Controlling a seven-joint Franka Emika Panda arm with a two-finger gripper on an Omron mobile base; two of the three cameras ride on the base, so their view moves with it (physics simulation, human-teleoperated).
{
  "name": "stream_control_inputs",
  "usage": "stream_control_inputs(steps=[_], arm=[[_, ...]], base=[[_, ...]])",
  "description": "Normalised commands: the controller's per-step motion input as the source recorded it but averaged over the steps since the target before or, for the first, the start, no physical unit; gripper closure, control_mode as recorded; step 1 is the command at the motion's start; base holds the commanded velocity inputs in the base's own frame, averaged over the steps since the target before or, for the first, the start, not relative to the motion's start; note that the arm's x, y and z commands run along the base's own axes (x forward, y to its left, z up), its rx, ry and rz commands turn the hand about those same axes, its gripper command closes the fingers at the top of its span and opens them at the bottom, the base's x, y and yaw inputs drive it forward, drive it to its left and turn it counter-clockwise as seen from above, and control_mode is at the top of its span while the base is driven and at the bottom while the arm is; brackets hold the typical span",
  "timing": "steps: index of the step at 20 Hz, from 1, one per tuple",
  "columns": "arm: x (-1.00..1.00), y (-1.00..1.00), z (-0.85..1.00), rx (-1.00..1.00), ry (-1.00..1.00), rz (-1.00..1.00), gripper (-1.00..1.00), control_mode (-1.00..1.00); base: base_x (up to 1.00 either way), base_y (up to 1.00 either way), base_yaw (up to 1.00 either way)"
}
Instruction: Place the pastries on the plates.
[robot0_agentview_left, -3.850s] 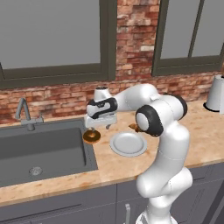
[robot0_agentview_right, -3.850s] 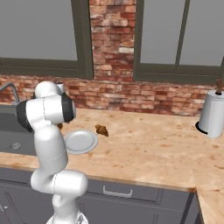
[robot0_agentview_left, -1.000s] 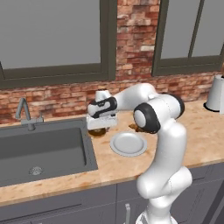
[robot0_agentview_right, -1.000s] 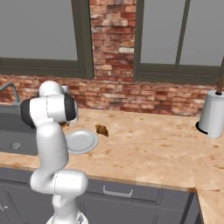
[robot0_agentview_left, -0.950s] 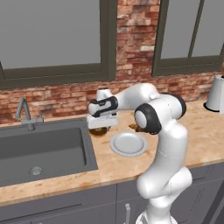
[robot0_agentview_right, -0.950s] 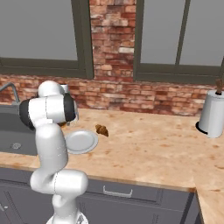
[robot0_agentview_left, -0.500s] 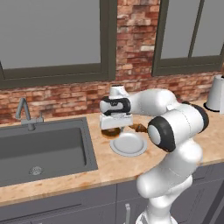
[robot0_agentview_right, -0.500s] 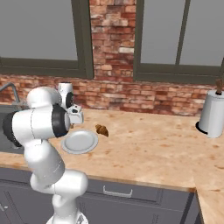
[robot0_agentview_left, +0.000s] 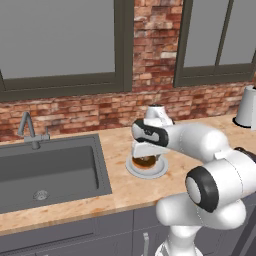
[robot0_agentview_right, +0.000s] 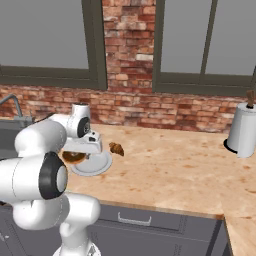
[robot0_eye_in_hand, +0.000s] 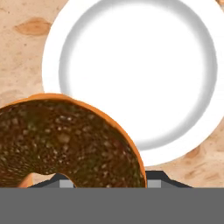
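A: Where's the doughnut (robot0_eye_in_hand: 65, 140)? 
B: Clamped in the gripper (robot0_agentview_left: 146, 159), hanging at the plate's edge, not yet squarely above it.
A: And the croissant (robot0_agentview_right: 116, 148)? 
B: Off beside the gripper, on the counter (robot0_agentview_right: 175, 170).

Doughnut (robot0_eye_in_hand: 65, 140): dark brown speckled glaze, orange-brown edge. Plate (robot0_eye_in_hand: 135, 65): plain white, grey-shaded rim. Croissant (robot0_agentview_right: 116, 148): golden brown. Counter (robot0_agentview_right: 175, 170): mottled beige. Wall (robot0_agentview_left: 150, 45): red brick. Sink (robot0_agentview_left: 50, 170): dark grey.
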Motion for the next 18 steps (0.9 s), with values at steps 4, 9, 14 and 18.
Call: stream_control_inputs(steps=[4,9,14,18], arm=[[0.0,-0.23,-0.02,0.0,-0.01,0.0,1.0,-1.0],[0.11,-0.16,0.0,0.0,-0.03,0.0,1.0,-1.0],[0.13,-0.07,0.0,0.0,-0.01,0.0,1.0,-1.0],[0.13,0.0,-0.01,0.0,-0.02,0.0,1.0,-1.0]], base=[[0.0,0.0,0.0],[0.0,0.0,0.0],[0.0,0.0,0.0],[0.0,0.0,0.0]])
